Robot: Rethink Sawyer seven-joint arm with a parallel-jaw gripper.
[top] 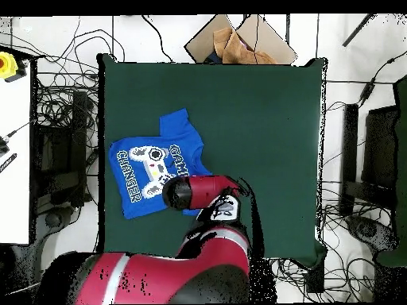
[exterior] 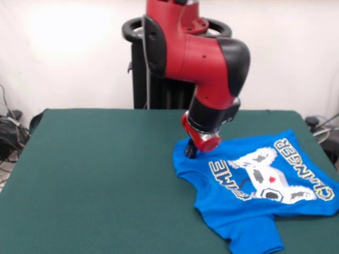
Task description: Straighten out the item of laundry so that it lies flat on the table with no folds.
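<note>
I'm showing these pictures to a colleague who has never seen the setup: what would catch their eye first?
Probably the big red and black arm coming down from above, its gripper at the far corner of the bright blue T-shirt. The shirt, printed with a white game controller, lies toward one side of the dark green table, one sleeve near the table's front edge.

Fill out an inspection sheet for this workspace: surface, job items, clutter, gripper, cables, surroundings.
Surface: table covered in dark green cloth.
Job's things: blue T-shirt lies print up near one table edge; the sleeve toward the camera lies flat.
Clutter: nothing seen on the table.
Gripper: gripper sits low at the shirt's collar end; open or shut cannot be told.
Cables: cables tangle on the floor around the table.
Surroundings: cardboard box beyond one table edge; white side table with a yellow device.
</note>
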